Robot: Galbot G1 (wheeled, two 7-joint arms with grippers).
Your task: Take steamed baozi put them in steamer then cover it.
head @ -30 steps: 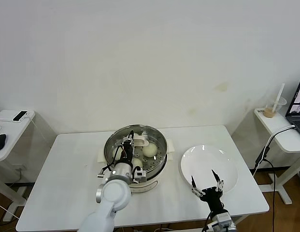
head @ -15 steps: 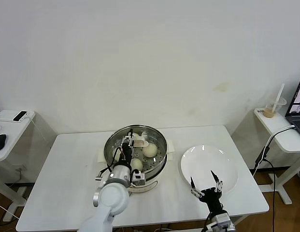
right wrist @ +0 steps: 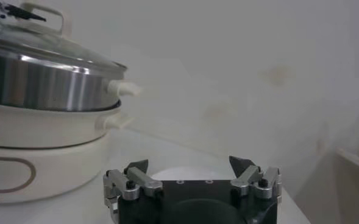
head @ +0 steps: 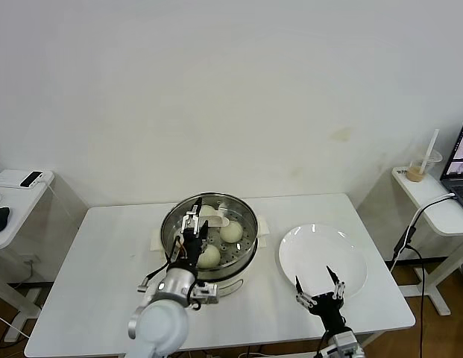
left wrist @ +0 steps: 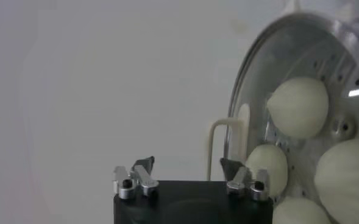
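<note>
From the head view, the buns [head: 230, 232] lay inside the steamer [head: 209, 237] at the middle of the white surface [head: 104, 268], and the lid [head: 205, 224] already sat on its rim. The left hand [head: 192, 227] hovered just above the lid beside its handle [head: 216, 219], fingers apart and holding nothing. The plate [head: 323, 258] at three o'clock of the steamer was bare, with the right hand [head: 319, 287] parked at its six o'clock edge, fingers spread. The task looked essentially done, only withdrawal remaining.

In the left wrist view, four buns [left wrist: 298, 106] showed under the glass lid [left wrist: 289, 79].

In the right wrist view, the lid [right wrist: 45, 42] rested on the steamer [right wrist: 45, 85]. No writing or brand was readable anywhere.
</note>
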